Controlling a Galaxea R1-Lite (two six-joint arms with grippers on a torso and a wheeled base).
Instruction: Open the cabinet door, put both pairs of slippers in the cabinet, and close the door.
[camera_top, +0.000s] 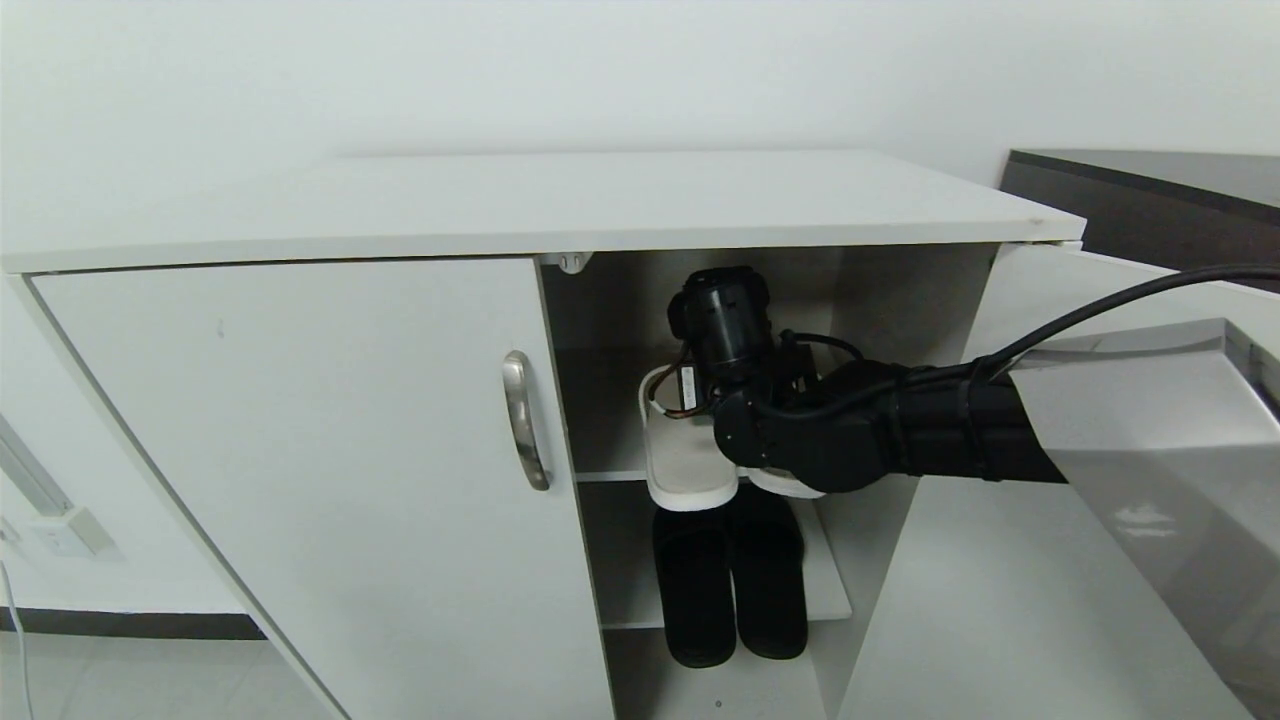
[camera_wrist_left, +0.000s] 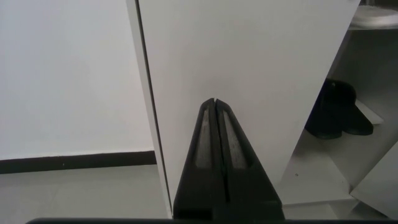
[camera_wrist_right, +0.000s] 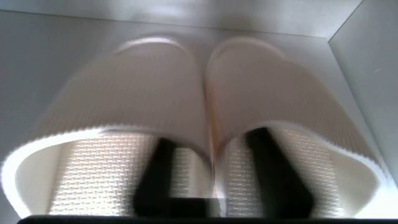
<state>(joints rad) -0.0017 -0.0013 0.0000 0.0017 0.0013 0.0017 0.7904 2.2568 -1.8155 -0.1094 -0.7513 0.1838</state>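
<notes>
**Plain wall behind, cabinet half open**

Against that wall the cabinet is standing with its left door closed, metal handle upright, and its right door swung wide.

- The black slippers are lying side by side on the lower shelf, with their near ends overhanging its front edge.
- The white slippers appear to be resting on the upper shelf directly above. Their long axis is running front to back, with their near ends jutting past the edge.
- The right gripper is reaching in from the open side and releasing this pair. One finger is sitting inside each slipper, spread clear of the two adjoining inner walls.
- The left gripper is hanging empty with its jaws pressed together, facing the closed left door.

Judgement: pulling straight back along the slippers' axis is looking like the next move. The open door is lying on the right arm's outer side, so that arm is the nearer one for closing it.

A small label on the right wrist is carrying print too small to read.
</notes>
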